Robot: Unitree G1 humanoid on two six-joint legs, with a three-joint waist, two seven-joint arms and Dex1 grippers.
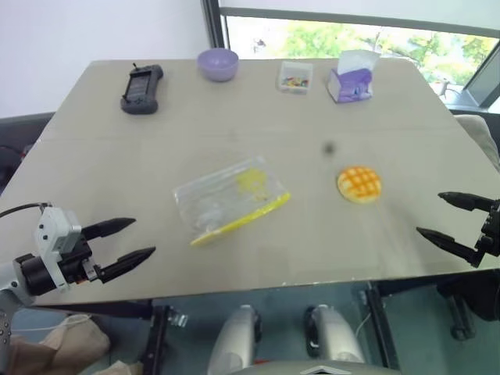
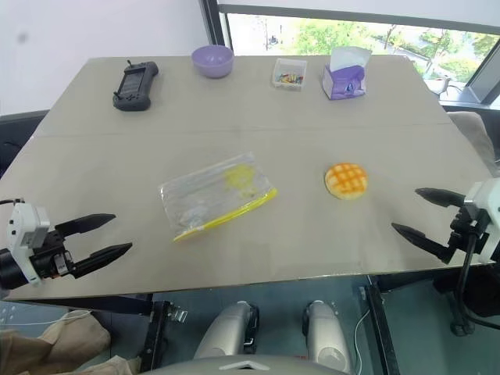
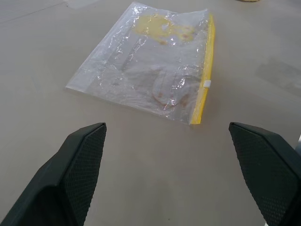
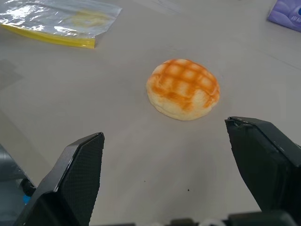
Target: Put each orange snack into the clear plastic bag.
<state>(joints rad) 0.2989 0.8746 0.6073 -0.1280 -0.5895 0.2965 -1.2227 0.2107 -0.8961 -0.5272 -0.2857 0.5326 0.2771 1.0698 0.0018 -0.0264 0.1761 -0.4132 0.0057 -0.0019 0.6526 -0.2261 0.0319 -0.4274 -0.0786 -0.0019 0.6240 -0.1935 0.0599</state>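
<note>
Both pincers are spread wide with nothing between the fingers: the left gripper [image 1: 129,241] hovers over the table's near left corner, pointing in toward the middle, and the right gripper [image 1: 445,216] hangs at the near right edge, pointing in the opposite way.

So the orange snack [image 1: 359,184] is a round, domed bun-looking thing, pale yellow-orange round the rim with a darker orange criss-cross grid baked over the top (kinda melon-pan vibes). It sits flat on the bare table [image 1: 258,125], right of centre and toward the near edge, well apart from the right gripper's fingertips. In the right wrist view it lies straight ahead, between the two fingers' lines but beyond them, not touching.

The clear plastic bag [image 1: 228,200] lies flat and crinkly near the middle of the table, to the left of the snack with a clear gap between them. Yellow seal strip runs along its near edge, and there's a faint yellow print patch toward its far corner. The snack is not in it; what the faint marks inside are I can't tell.

Along the far edge: a black handheld controller [image 1: 141,88] toward the far left corner, a lilac bowl [image 1: 217,64] (can't see anything in it), a small clear box [image 1: 294,76] with colourful bits inside, and a purple tissue pack [image 1: 351,78] with a white tissue poking up.
</note>
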